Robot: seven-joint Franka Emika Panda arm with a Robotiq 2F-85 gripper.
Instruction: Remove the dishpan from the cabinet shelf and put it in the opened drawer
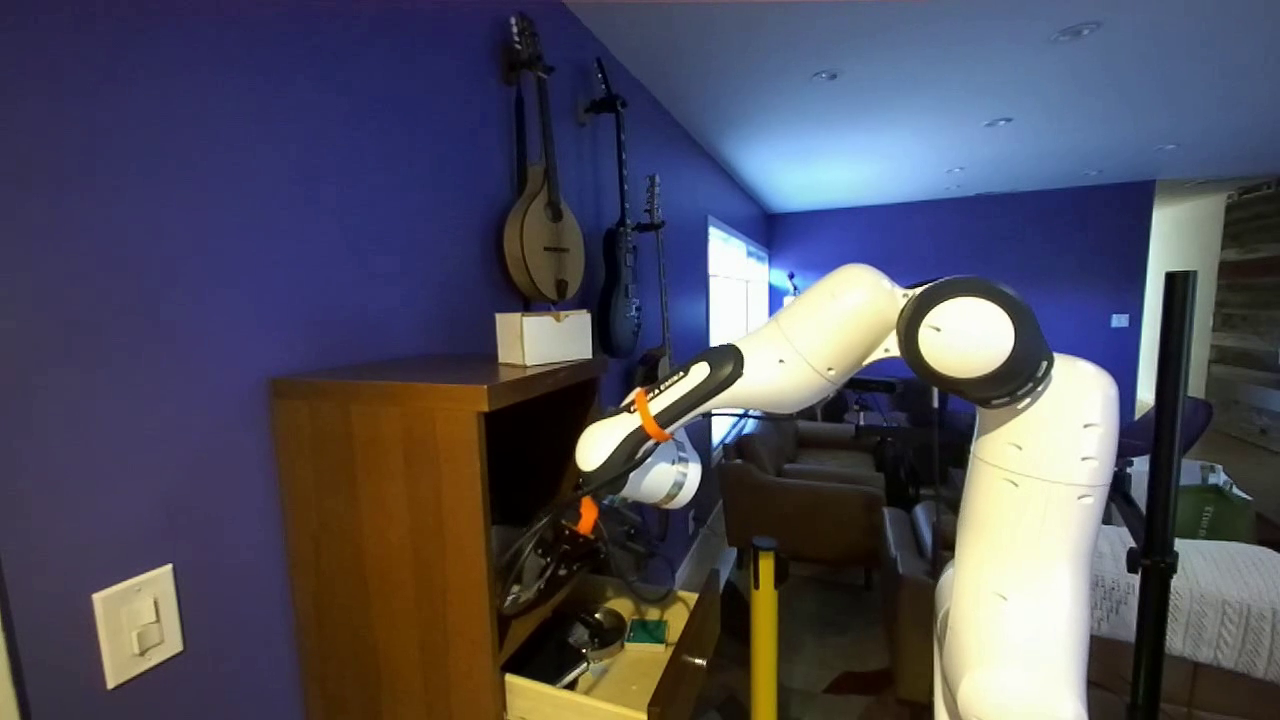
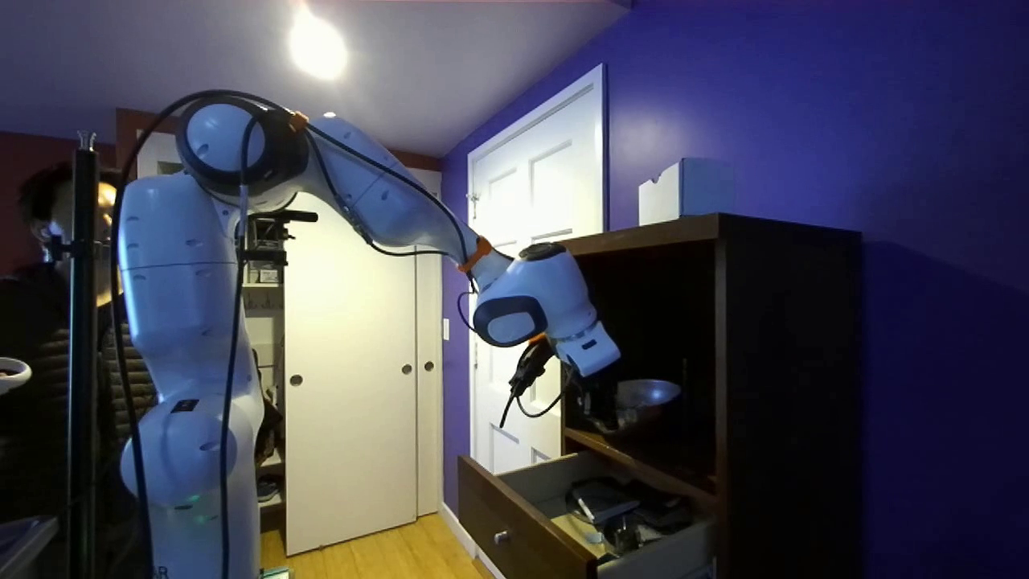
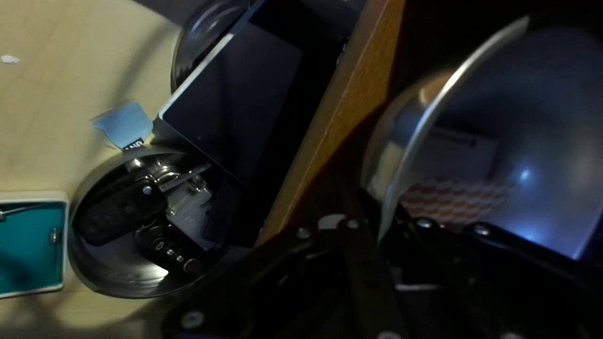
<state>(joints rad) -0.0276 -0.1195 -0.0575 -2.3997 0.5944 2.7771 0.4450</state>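
Silver and tilted at the opening of the cabinet (image 2: 792, 370), the metal bowl (image 3: 504, 141) takes the right of the wrist view, rim pinched, by my eye, in the claw (image 3: 382, 214), so its way to the drawer (image 3: 70, 117) should run left across the wooden shelf edge (image 3: 330, 122).

The white arm (image 1: 835, 338) extends above the open drawer (image 1: 625, 685) of the cabinet (image 1: 390, 540).

I have a blue-violet wall (image 1: 160, 250) near me, hung with stringed instruments (image 1: 545, 245), a bright window (image 1: 736, 285) set in it. Recessed lights (image 1: 1076, 32) dot the ceiling (image 1: 930, 60), and a brown armchair (image 1: 810, 512) stands farther back. In an exterior view a lamp (image 2: 318, 50) glares overhead; I see a panelled white door (image 2: 528, 193), flat white doors (image 2: 354, 442) and a wooden floor (image 2: 386, 545).
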